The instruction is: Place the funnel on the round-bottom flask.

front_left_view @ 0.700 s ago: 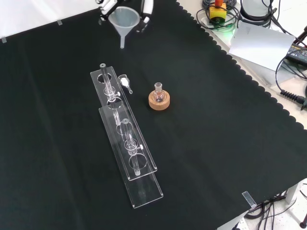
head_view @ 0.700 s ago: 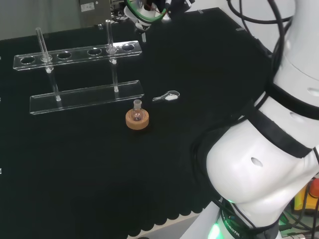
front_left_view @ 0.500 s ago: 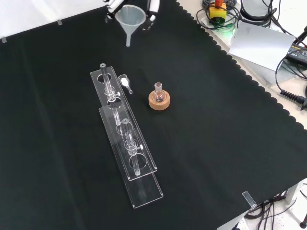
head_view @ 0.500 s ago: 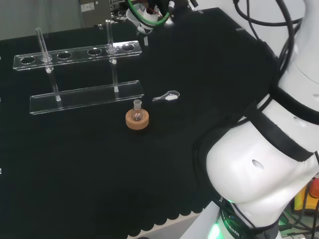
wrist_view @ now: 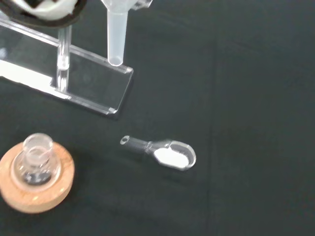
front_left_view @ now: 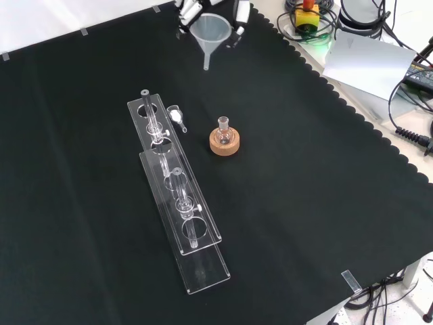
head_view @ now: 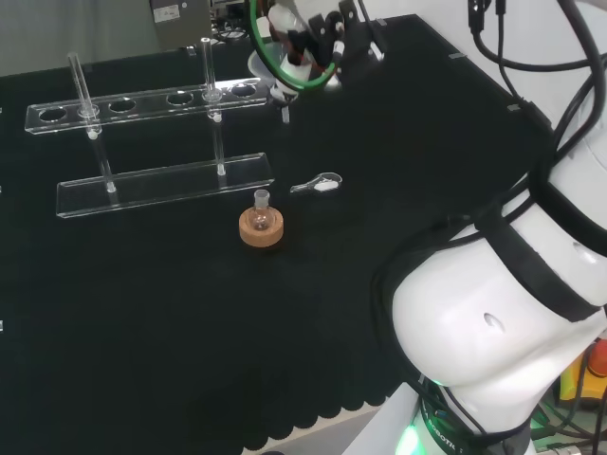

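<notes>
Funnel, translucent plastic, cone with straight stem: pinched at its rim by my black-and-white hand, airborne, upright, well apart from small clear glass round-bottom flask on cork ring stand. I'd centre the stem over the flask's neck, keep it vertical, then descend slowly.

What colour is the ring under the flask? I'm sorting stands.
Light brown cork stand, clearest in the front view.

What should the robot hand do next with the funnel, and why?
Probably carry the funnel toward the round-bottom flask. The robot hand holds it in the air, away from the flask, whose open neck stands upright in the cork ring.
</notes>
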Robot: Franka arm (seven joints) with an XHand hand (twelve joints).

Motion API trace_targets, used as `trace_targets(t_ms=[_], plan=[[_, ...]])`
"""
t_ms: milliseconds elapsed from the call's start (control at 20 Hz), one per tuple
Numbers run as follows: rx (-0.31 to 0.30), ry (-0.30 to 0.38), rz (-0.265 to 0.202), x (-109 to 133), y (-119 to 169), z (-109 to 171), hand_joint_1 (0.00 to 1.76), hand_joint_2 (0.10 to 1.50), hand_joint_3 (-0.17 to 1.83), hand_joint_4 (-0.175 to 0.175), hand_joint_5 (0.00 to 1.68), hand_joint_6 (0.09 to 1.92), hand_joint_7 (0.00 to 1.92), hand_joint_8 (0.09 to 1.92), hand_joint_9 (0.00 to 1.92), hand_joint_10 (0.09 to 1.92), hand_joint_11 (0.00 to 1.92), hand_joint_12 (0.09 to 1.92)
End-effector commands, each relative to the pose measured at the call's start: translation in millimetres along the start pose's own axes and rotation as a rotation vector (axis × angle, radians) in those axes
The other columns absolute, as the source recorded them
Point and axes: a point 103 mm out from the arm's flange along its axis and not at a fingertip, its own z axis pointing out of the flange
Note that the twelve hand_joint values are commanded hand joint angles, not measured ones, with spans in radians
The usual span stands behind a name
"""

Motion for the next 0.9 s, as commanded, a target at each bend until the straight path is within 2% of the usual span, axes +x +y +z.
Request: trace_targets(t_ms=[50, 450, 900], plan=[[-0.005, 0.019, -0.024, 22, -4, 10, 0.84, 0.70, 0.57, -0.094, 0.55, 0.78, 0.77, 0.95, 1.16, 0.54, 0.87, 1.05], [0.034, 0.019, -0.058, 47, 2, 33, 0.85, 0.70, 0.58, -0.098, 0.54, 0.78, 0.78, 0.94, 1.17, 0.54, 0.87, 1.05], [0.055, 0.019, -0.089, 58, 8, 54, 0.85, 0.70, 0.58, -0.098, 0.54, 0.78, 0.78, 0.94, 1.17, 0.54, 0.86, 1.05]])
